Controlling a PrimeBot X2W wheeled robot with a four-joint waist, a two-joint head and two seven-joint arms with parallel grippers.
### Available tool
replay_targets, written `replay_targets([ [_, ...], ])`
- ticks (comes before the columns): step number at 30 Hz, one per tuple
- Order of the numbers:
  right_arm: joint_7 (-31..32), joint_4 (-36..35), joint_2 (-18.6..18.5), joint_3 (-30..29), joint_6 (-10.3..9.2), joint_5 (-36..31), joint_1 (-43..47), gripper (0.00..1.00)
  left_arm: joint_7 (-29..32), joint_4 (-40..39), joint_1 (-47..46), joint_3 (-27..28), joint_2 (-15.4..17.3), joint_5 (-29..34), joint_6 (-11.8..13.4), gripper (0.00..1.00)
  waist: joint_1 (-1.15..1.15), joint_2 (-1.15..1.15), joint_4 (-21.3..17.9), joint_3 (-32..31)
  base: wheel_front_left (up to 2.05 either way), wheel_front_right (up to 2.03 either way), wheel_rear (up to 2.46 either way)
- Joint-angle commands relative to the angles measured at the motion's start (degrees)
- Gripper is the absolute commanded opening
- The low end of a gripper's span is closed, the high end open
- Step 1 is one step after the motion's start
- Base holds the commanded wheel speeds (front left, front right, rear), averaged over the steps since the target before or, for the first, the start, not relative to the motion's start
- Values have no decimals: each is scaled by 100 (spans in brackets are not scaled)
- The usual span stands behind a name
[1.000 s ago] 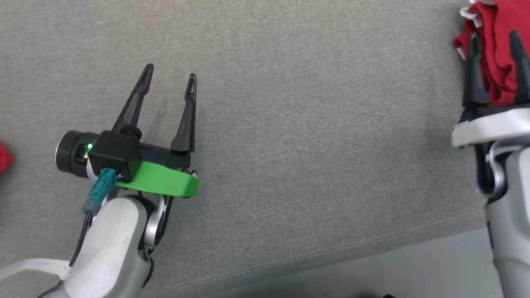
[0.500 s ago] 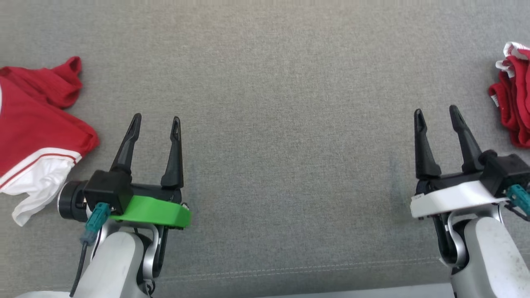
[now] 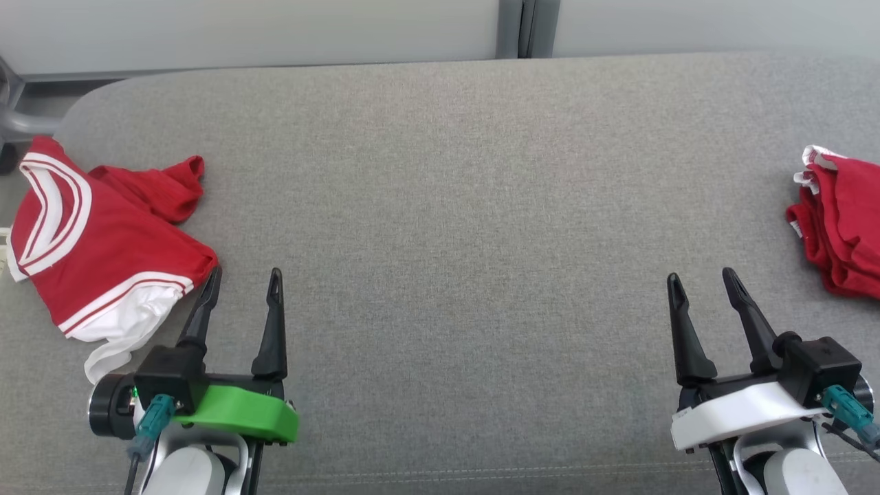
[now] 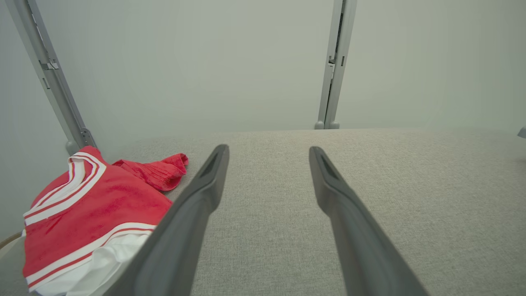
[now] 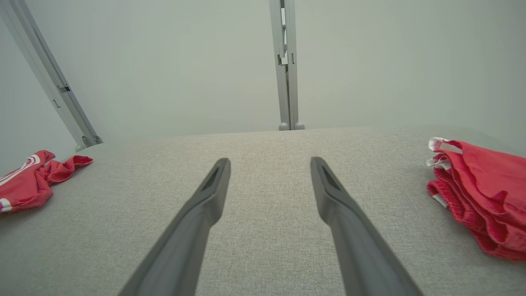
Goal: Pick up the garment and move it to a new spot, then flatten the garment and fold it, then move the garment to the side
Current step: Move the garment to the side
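1. A broad grey woven-fabric cushion (image 3: 447, 206) spans the head view. Pale wall panels (image 3: 275, 27) stand behind it, split by a grey metal post (image 3: 526, 27).
2. The red garment with white striped trim (image 3: 103, 254) lies crumpled on the cushion's far left end. Its banded neckline points toward the wall and a white part trails toward the robot.
3. The left gripper (image 3: 245, 271), on a green plastic mount, hovers well above the cushion at the lower left with its two dark fingers spread wide and nothing between them. Its outer fingertip is just beside the garment's nearest corner; it is higher up and does not touch.
4. In the left wrist view, the left gripper (image 4: 268, 149) points at bare cushion, with the garment (image 4: 94, 205) left of the fingers.
5. The right gripper (image 3: 700, 273), on a white plastic mount, sits at the lower right, also spread wide and empty.
6. A stack of folded red cloth with white edging (image 3: 842, 234) rests at the cushion's right end, near the right gripper but apart from it.
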Motion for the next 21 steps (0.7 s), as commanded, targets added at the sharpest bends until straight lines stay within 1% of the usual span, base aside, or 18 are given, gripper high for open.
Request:
replay_targets([
  [1,70,-99,23,7,-8,-41,165,100,-14,-9,155,34,63,-64,53,100,0,0,-20,-318,0,0,0],
  [12,311,-400,73,-179,-8,-84,725,100,161,-86,474,-14,177,-90,135,100,0,0,-66,-673,0,0,0],
  [21,383,-531,86,-250,-8,-105,826,100,257,-116,479,-61,226,-131,165,100,0,0,-103,-723,0,0,0],
])
